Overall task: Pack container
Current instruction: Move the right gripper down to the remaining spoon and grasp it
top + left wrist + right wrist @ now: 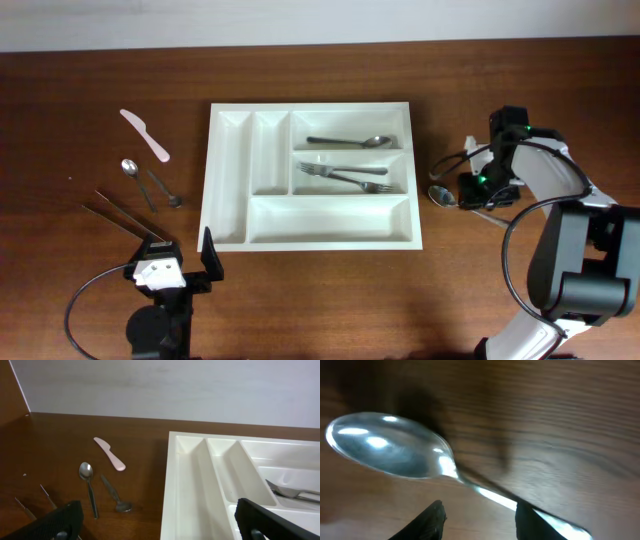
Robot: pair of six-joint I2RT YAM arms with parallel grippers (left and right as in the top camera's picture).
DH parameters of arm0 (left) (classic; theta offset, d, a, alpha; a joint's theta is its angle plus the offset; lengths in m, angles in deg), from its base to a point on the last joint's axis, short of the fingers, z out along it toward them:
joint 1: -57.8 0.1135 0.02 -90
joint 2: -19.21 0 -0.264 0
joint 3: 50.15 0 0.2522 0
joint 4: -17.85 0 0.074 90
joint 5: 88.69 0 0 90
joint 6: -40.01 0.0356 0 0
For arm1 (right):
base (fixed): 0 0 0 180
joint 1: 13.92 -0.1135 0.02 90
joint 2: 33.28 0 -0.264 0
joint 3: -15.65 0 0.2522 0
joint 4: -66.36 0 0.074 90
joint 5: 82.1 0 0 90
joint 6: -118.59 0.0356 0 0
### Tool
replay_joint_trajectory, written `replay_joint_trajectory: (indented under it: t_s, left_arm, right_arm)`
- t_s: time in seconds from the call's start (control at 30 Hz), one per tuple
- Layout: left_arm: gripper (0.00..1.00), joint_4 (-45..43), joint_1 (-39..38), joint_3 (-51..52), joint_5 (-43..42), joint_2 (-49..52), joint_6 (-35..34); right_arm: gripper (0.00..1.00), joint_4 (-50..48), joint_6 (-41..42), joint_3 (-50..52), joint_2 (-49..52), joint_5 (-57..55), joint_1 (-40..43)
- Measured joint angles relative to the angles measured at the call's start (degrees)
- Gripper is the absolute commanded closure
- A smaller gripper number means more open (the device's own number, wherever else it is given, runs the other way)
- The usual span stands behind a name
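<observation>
far left on the wooden table (80,120) lie a pale plastic knife (146,135), two small metal spoons (133,177) (165,188) and a pair of thin sticks (125,215), all well apart from the container. left gripper (175,258) hangs at the near edge, just off the container's near left corner, jaws spread wide, nothing between them. the container (212,180), a white tray, sits flat at the table centre; its two narrow left compartments and its long near compartment are bare, the far right compartment holds a spoon (350,141), and the middle right one holds two forks (340,170) (362,183). right of the tray, a large spoon (442,195) lies on the wood. right gripper (477,510) is low over its handle, jaws partly apart, one fingertip over the handle, the other off to one side; contact cannot be determined.
</observation>
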Motion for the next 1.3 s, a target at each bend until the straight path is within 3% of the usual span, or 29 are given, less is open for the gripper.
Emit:
replay_joint_trajectory:
  t_s: [0.6, 0.73, 0.77, 0.8, 1.0, 1.1, 1.3]
  left_arm:
    - [0.01, 0.0, 0.0, 0.0, 0.0, 0.0, 0.0]
    - [0.01, 0.0, 0.0, 0.0, 0.0, 0.0, 0.0]
    - [0.01, 0.0, 0.0, 0.0, 0.0, 0.0, 0.0]
    - [0.01, 0.0, 0.0, 0.0, 0.0, 0.0, 0.0]
    - [0.01, 0.0, 0.0, 0.0, 0.0, 0.0, 0.0]
    - [0.01, 0.0, 0.0, 0.0, 0.0, 0.0, 0.0]
    - [0.01, 0.0, 0.0, 0.0, 0.0, 0.0, 0.0]
  right_arm:
    - [0.53, -8.2, -3.3, 6.8, -1.0, 3.0, 0.0]
    - [0.69, -7.9, -3.3, 6.3, -0.4, 2.6, 0.0]
    - [0.79, -8.0, -3.4, 6.2, -0.3, 2.5, 0.0]
    - [0.83, -8.3, -3.2, 6.0, -0.1, 2.4, 0.1]
    - [0.82, -9.6, 1.3, 6.0, 0.1, 4.2, 1.8]
    - [0.95, -9.7, 3.4, 6.0, 0.3, 6.9, 3.5]
    - [0.96, -9.8, 7.2, 6.0, 1.1, 12.8, 7.7]
